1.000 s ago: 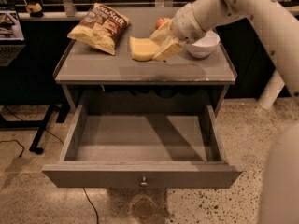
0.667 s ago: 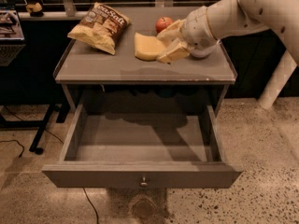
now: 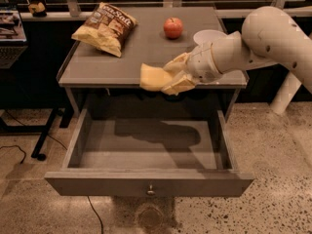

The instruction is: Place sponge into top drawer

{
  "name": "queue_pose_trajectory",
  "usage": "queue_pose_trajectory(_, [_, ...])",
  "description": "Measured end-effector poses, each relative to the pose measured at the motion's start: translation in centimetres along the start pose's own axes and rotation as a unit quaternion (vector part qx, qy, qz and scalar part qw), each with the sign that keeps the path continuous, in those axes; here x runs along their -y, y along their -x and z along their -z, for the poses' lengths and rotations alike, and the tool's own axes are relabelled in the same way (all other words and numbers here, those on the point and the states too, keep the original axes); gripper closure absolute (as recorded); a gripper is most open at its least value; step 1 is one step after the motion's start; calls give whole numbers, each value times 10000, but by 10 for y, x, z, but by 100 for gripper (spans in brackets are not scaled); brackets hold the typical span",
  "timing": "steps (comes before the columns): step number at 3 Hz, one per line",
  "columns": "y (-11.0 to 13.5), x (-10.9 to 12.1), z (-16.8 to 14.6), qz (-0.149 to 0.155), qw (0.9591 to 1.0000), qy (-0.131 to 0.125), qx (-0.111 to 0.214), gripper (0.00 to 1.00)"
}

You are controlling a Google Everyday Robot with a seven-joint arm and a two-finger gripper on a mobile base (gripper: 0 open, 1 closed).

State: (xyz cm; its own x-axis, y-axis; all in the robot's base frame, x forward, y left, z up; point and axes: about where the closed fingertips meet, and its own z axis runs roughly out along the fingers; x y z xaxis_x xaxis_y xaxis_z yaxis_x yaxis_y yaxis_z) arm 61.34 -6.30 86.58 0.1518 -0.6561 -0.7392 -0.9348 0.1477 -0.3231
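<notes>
The pale yellow sponge (image 3: pixel 152 77) hangs in the air over the table's front edge, above the back of the open drawer. My gripper (image 3: pixel 174 77) is shut on the sponge's right side, reaching in from the right on the white arm (image 3: pixel 253 43). The top drawer (image 3: pixel 148 182) of the grey table (image 3: pixel 141 43) is pulled fully out; its inside shows only bare grey floor with the arm's shadow. Its front panel has one small round metal knob (image 3: pixel 150 191) in the middle.
A yellow-brown chip bag (image 3: pixel 105 27) lies at the table's back left. A red apple (image 3: pixel 173 27) sits at the back middle. A white bowl (image 3: pixel 208 35) is at the right, partly hidden by the arm. A black desk stands at the far left.
My gripper has carried the sponge from above the table's middle toward the front and lower, out to the table's front edge above the drawer. The camera view has not shifted.
</notes>
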Motion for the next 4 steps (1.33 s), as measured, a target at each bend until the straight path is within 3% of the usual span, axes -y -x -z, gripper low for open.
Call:
queue_pose_trajectory(1, [0, 0, 0, 0, 10000, 1, 0, 100])
queue_pose_trajectory(2, [-15, -8, -8, -176, 9997, -118, -81, 100])
queue_pose_trajectory(4, [-71, -34, -9, -775, 9948, -578, -335, 100])
